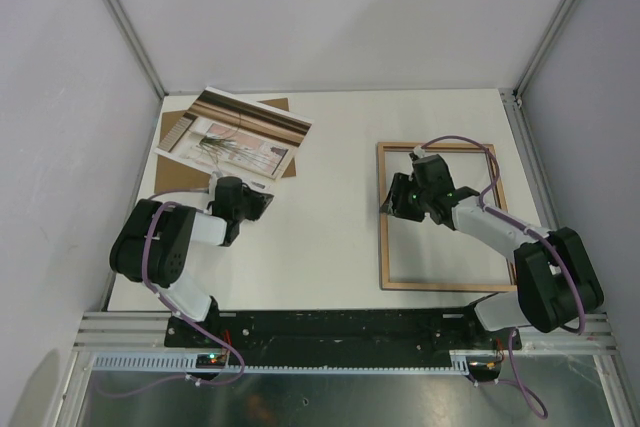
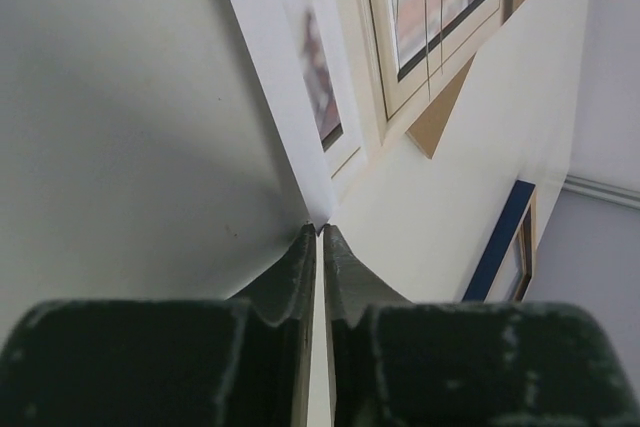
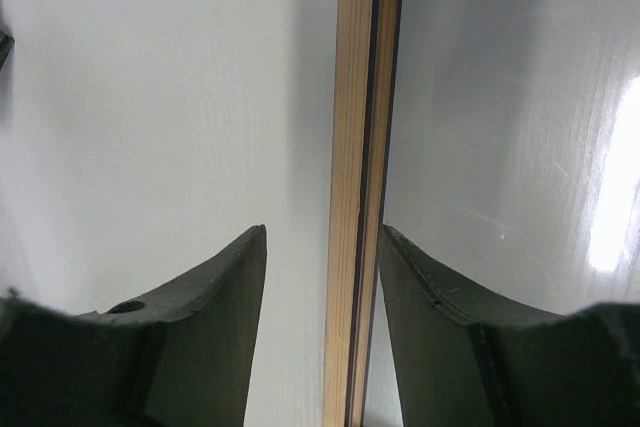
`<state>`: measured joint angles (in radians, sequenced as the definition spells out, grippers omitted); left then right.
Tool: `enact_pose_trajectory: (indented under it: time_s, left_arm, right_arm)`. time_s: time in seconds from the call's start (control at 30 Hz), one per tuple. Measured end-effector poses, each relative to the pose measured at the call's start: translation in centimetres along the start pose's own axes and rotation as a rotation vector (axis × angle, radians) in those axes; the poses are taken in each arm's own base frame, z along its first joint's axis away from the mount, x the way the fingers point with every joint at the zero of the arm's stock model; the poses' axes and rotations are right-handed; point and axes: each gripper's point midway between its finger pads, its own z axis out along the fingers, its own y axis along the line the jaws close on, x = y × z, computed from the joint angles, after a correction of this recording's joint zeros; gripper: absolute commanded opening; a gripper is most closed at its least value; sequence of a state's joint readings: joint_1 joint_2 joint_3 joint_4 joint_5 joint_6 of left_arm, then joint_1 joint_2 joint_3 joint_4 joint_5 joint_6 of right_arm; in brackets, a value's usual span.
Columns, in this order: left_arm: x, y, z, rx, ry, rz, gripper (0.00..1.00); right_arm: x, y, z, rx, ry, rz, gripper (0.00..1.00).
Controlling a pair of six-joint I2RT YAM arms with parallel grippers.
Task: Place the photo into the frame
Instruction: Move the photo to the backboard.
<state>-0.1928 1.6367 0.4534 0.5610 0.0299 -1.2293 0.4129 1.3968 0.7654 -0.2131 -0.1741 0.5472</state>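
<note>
The photo (image 1: 238, 129), a print of a window scene, lies at the back left, partly on a brown board. My left gripper (image 1: 262, 197) is at its near right corner. In the left wrist view the jaws (image 2: 320, 230) are pressed together on the white corner of the photo (image 2: 300, 97), with a thin sheet edge between them. The frame (image 1: 438, 217) lies wood side up at the right. My right gripper (image 1: 400, 197) is open and straddles its left rail (image 3: 355, 97); the right finger (image 3: 420, 287) is above the rail, the left one stands apart.
A brown backing board (image 1: 172, 129) lies under the photo, and its corner (image 2: 440, 127) shows in the left wrist view. The frame's blue edge (image 2: 500, 237) shows beyond it. Walls with metal posts (image 1: 130, 27) close the table on three sides.
</note>
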Motion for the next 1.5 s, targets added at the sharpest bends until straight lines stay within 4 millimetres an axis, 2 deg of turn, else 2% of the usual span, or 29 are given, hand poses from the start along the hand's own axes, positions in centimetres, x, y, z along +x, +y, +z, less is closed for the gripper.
enact_pose_trajectory:
  time_s: [0.1, 0.3, 0.57, 0.77, 0.93, 1.07, 1.3, 1.5]
  left_arm:
    - [0.0, 0.1, 0.0, -0.005, 0.002, 0.007, 0.01]
    - [0.0, 0.1, -0.2, -0.004, 0.005, 0.026, 0.0]
    - [0.4, -2.1, -2.9, 0.065, 0.042, 0.055, 0.0]
    - [1.5, -3.6, -5.2, 0.109, 0.09, 0.078, 0.0]
    - [3.4, -4.1, -6.7, 0.122, 0.149, 0.105, 0.0]
    - [5.1, -4.1, -7.4, 0.126, 0.195, 0.127, 0.0]
    - [7.0, -3.8, -8.1, 0.119, 0.246, 0.154, 0.0]
    - [7.8, -3.2, -8.5, 0.11, 0.269, 0.165, 0.0]
  right_arm:
    - [0.0, 0.1, 0.0, -0.002, 0.001, -0.002, 0.54]
    - [0.2, 0.4, 0.5, -0.011, 0.002, -0.01, 0.55]
    - [-0.1, 1.9, 1.6, -0.048, -0.007, -0.024, 0.6]
    - [-1.4, 4.7, 3.1, -0.112, -0.031, -0.022, 0.73]
    - [-2.0, 7.8, 4.9, -0.191, -0.049, 0.019, 0.79]
    - [-1.0, 10.1, 6.8, -0.251, -0.023, 0.064, 0.81]
    - [1.4, 12.4, 10.4, -0.324, 0.038, 0.185, 0.82]
    - [0.9, 14.4, 11.5, -0.383, 0.022, 0.251, 0.82]
